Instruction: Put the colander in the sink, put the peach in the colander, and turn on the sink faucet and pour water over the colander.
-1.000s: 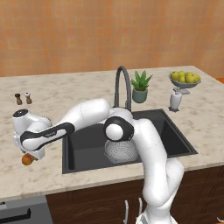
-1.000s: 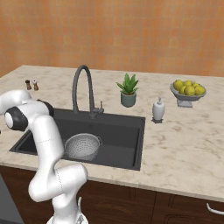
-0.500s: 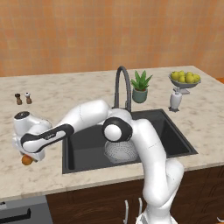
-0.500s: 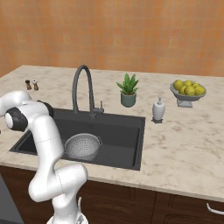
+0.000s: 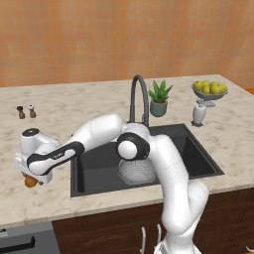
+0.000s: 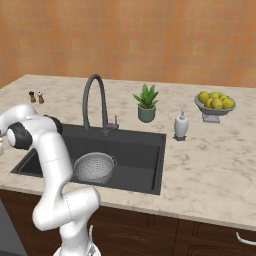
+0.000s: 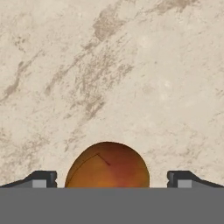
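Observation:
The peach (image 5: 31, 182) lies on the marble counter left of the sink (image 5: 198, 154). My gripper (image 5: 31, 176) hangs right over it. In the hand view the gripper (image 7: 111, 180) is open, and the peach (image 7: 107, 166) sits between the two fingertips (image 7: 43, 178) with a gap on each side. The colander (image 5: 138, 171) stands upright on the sink floor, behind my arm, and appears again as the colander (image 6: 95, 167) in the sink (image 6: 145, 150). The faucet (image 5: 139, 96) arches over the basin with no blue stream under its spout; it is the faucet (image 6: 95, 100) in the right base view.
Two small shakers (image 5: 26, 111) stand at the counter's back left. Behind the sink are a potted plant (image 5: 159, 98) and a soap dispenser (image 5: 198, 113). A footed bowl of yellow fruit (image 5: 210, 91) stands at the back right. The counter's front edge runs close below the peach.
The hand has sunk slightly over the peach. The peach, colander and faucet have not moved.

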Controlling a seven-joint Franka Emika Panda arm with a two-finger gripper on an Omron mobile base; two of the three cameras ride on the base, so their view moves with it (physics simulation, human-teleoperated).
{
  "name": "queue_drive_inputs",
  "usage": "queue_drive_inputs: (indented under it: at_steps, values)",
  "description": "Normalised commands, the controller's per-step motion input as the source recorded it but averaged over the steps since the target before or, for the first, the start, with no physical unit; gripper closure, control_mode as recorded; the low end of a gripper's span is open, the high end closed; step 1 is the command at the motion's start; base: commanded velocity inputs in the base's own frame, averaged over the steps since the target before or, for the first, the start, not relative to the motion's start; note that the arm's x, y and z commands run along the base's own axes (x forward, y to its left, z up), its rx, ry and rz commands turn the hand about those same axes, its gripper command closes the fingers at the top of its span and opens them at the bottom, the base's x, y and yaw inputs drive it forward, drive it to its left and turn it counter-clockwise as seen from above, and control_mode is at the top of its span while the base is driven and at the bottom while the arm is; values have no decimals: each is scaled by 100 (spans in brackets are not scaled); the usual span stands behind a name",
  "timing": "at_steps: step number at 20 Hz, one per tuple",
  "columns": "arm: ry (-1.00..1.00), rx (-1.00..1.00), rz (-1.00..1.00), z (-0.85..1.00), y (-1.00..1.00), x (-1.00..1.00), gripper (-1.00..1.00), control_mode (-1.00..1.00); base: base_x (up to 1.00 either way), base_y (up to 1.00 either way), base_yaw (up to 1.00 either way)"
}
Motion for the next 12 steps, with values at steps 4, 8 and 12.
queue_drive_inputs:
  at_steps: [4,8,12]
  values:
    - [0,5,3,-25,10,0,-100,-100,0,0,0]
    - [0,4,2,-17,15,7,-100,-100,0,0,0]
    - [0,3,2,-16,14,9,-100,-100,0,0,0]
